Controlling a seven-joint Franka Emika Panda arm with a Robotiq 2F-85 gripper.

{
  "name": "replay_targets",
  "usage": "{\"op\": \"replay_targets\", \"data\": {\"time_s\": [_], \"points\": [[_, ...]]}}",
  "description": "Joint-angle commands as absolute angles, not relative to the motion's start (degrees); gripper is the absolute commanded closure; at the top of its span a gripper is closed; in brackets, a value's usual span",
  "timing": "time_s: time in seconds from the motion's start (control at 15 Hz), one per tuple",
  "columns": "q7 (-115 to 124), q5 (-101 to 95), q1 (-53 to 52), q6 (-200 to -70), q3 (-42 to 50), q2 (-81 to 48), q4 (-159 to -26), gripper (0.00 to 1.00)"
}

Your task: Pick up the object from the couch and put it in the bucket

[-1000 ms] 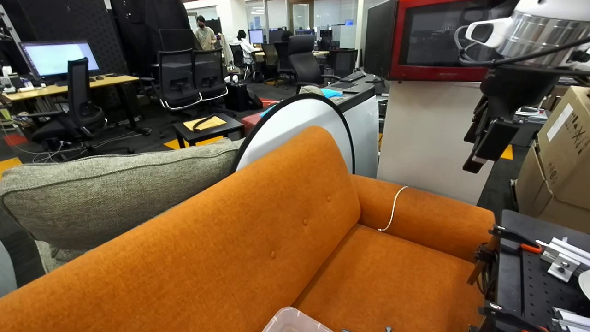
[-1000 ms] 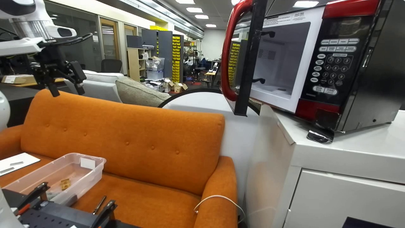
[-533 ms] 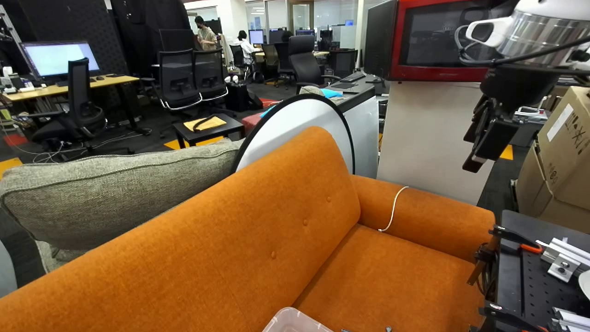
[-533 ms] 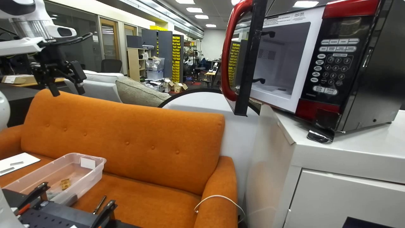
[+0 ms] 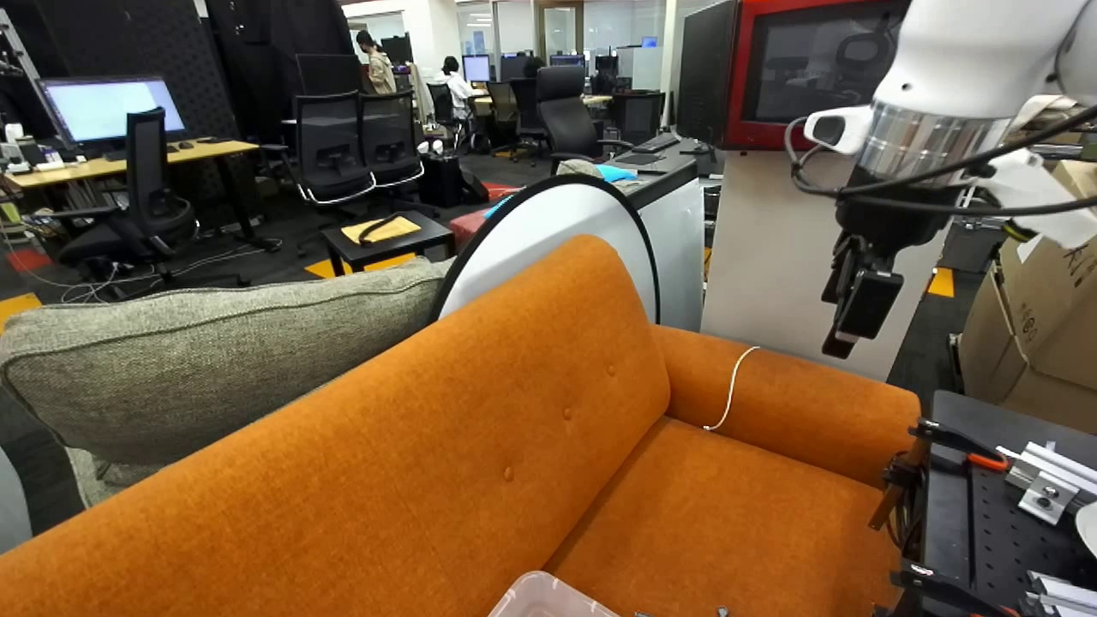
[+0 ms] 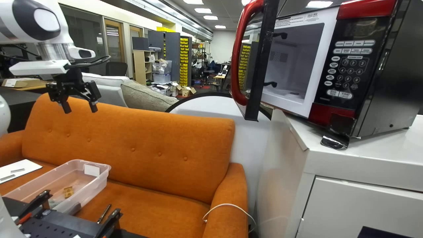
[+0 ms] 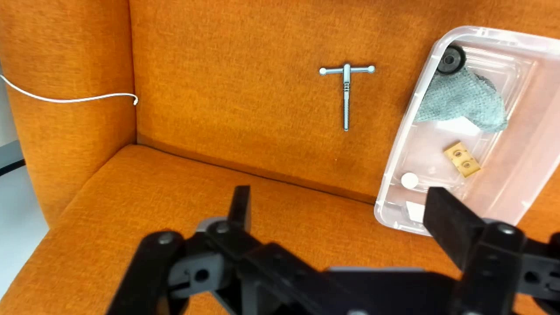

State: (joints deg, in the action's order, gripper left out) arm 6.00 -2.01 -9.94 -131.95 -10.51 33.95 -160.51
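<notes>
At the far left of my wrist view a white cord (image 7: 78,100) lies over the armrest (image 7: 70,144) of the orange couch (image 7: 240,118), its tip at the seam where armrest and seat (image 7: 210,65) meet. Next come my fingers (image 7: 239,208), spread wide; one shows over the backrest (image 7: 188,197), the other farther across, and in both exterior views they hang well above the seat. Then, lying flat on the couch seat, is a metal tool (image 7: 346,96) shaped like a T. Its long axis runs nearly straight up and down in my view. The shaft points at the backrest and stops short of the seam there; the crossbar, a knob at each end, lies crosswise on the side away from the backrest.

To the right of the tool, near but apart from it, stands the bucket (image 7: 531,153), a clear tub that the edge of my view cuts off. From left to right it shows: a small white disc (image 7: 409,180) by the left wall; a white patch (image 7: 415,211) at the lower end, which I cannot place as inside or outside; a black wheel-like piece (image 7: 450,60) in the upper left corner; a yellow block (image 7: 462,159) with two holes, set slantwise; and a crumpled grey-blue cloth (image 7: 463,100), just beside the wheel-like piece.
</notes>
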Motion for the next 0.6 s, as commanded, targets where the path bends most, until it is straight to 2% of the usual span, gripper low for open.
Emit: {"op": "replay_targets", "data": {"time_s": [0.0, 0.53], "points": [[4.2, -4.3, -8.1, -138.5, -10.1, 24.2, -159.3, 0.00], [5.5, -5.1, -7.9, -139.4, -10.2, 21.2, -158.9, 0.00]]}}
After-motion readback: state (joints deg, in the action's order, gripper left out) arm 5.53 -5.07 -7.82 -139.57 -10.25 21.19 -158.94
